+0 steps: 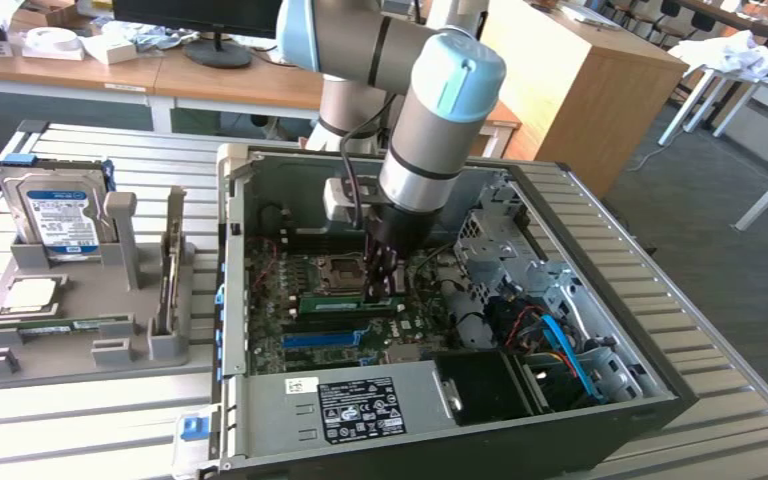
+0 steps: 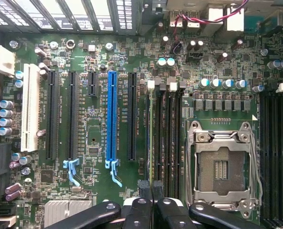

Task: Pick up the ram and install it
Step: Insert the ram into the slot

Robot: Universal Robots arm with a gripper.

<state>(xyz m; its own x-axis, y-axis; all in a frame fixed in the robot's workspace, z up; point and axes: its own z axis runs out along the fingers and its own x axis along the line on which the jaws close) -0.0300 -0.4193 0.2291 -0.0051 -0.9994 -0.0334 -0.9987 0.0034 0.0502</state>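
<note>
Just beneath the closed tool (image 1: 386, 292), the ram (image 1: 341, 301) stands on the motherboard (image 2: 94, 62).

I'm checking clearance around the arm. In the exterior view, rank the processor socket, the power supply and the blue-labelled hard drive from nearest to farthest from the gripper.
From the gripper, shut on the ram:
1. Processor socket, just beside it on the motherboard.
2. Power supply, along the near edge of the case.
3. Hard drive, outside the case, at the exterior view's left.
</note>
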